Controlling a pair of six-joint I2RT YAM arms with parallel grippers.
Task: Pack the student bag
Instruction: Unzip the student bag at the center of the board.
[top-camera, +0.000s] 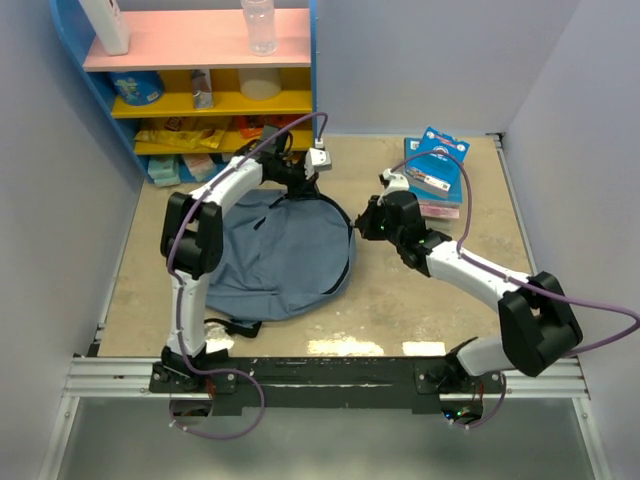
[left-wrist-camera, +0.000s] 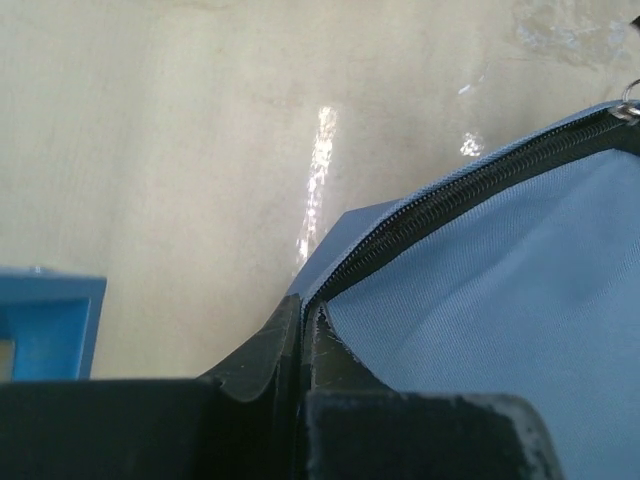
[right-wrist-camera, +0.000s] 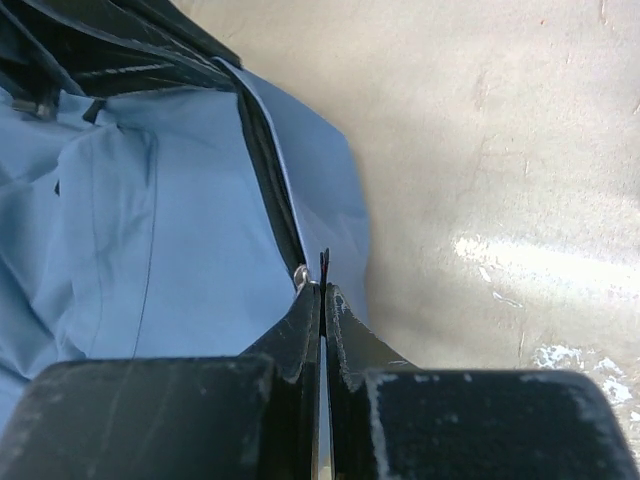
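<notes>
left gripper (left-wrist-camera: 303, 320) pinched closed on the rim of the student bag (top-camera: 280, 255) by the zipper (left-wrist-camera: 440, 200), at its 12 o'clock. bag lies flat on the table (top-camera: 420, 300), left of centre. right gripper (right-wrist-camera: 322, 300) clamped on the zipper pull (right-wrist-camera: 324, 262) at 3 o'clock.

The bag (top-camera: 285, 255) lies on the table (top-camera: 400, 310) at my eleven o'clock, shelf (top-camera: 200, 100) behind it, packets (top-camera: 435, 170) at one o'clock beyond my right gripper (top-camera: 358, 225).

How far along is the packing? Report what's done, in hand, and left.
Done: little; the student bag lies flat, zipper closed where visible. In hand: left gripper pinches the bag's edge, right gripper pinches what looks like the zipper pull. Left: opening it and loading; the blue packet sits outside.
</notes>
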